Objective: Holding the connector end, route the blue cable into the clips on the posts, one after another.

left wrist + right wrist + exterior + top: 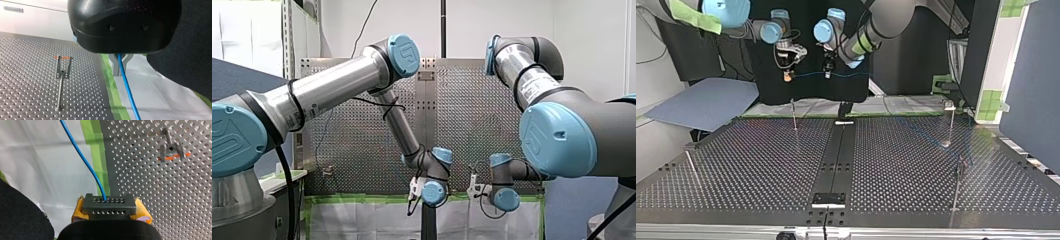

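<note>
**A:** Where do we have the blue cable (85,162)?

**B:** In the air, strung between our two grippers above the taped edge of the desk (761,165). Its end goes into the connector (109,205), which our right gripper (110,206) clamps between its yellow pads (143,211). Further along, the metal fingers (115,63) of our left gripper (121,67) meet around the cable itself.

**A:** Is it in any clip yet?

**B:** We cannot tell for the far stretch. The clip (172,148) nearest the connector is bare.

**A:** So how should we seat it well?

**B:** We judge that the span between the grippers should be taut and laid across the fork's mouth, then brought down from above so it drops between the prongs. The right grip on the connector should be firm, with the left one steering. Slack would let the cable slide past a prong.

**A:** What are we handling?

**B:** A thin, smooth, round cable that bends easily. The connector is a grey rectangular block with two rows of small holes. Each post (61,85) is a slim metal rod with a two-pronged top and an orange band across it. The desk is dark perforated metal, with green tape (110,80) along its edge and a white sheet (155,95) beyond.
</note>
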### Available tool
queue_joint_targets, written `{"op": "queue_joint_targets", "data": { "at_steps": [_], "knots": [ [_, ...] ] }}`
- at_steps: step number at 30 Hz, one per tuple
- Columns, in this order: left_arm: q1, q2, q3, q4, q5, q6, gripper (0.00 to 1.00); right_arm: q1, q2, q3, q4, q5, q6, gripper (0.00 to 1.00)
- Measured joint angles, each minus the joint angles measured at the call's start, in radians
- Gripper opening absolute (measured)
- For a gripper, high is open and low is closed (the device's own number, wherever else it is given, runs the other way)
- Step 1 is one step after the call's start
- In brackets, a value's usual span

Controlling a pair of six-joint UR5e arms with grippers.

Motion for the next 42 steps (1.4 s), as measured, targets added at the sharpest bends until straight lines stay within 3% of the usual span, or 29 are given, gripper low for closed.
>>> {"op": "queue_joint_targets", "data": {
  "at_steps": [7, 16, 29, 35, 42],
  "knots": [
    [-0.001, 0.0, 0.019, -0.005, 0.014, 0.002, 0.0, -0.065, 0.0, -0.02, -0.045, -0.065, 0.006, 0.0],
    [-0.005, -0.004, 0.062, -0.003, 0.046, -0.012, 0.0, -0.13, 0.0, -0.038, -0.063, -0.131, 0.0, 0.0],
    [0.003, -0.008, 0.082, 0.04, 0.096, -0.061, 0.0, -0.163, -0.001, -0.039, -0.076, -0.24, -0.004, 0.0],
    [-0.003, -0.041, 0.124, 0.018, 0.111, -0.081, 0.0, -0.176, -0.001, -0.039, -0.068, -0.284, -0.005, 0.0],
    [-0.02, -0.097, 0.181, 0.005, 0.082, -0.107, 0.0, -0.196, -0.002, -0.039, -0.063, -0.298, -0.004, 0.0]
  ]
}}
